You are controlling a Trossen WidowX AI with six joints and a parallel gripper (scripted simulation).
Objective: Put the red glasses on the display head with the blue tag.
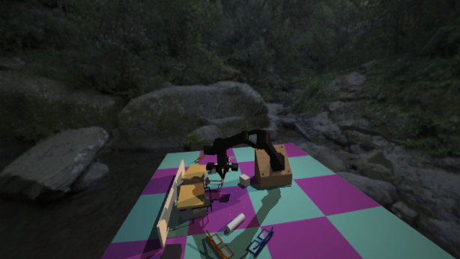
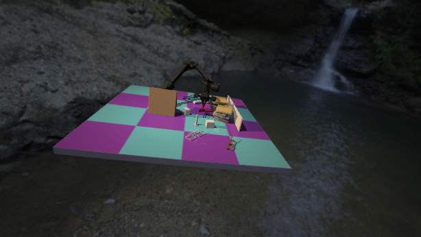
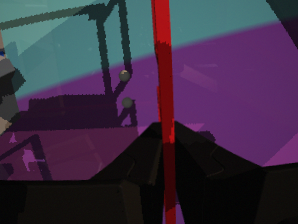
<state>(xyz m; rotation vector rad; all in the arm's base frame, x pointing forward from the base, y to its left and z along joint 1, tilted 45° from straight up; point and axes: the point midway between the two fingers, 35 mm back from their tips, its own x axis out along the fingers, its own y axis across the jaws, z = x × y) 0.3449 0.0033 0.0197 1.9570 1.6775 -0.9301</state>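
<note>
My gripper is shut on the red glasses. A red bar of them runs up between the fingertips in the wrist view. They hang above the table, close in front of the heads. Two display heads with tan tops stand side by side, one nearer the top camera, the other nearer the exterior camera. A small blue patch shows at the wrist view's left edge; which head bears the blue tag cannot be told.
An upright pale board stands behind the heads. A small cube and a wooden block are on the arm's side. A white cylinder, orange glasses and blue glasses lie nearer the top camera; a pale box stands nearer the exterior camera.
</note>
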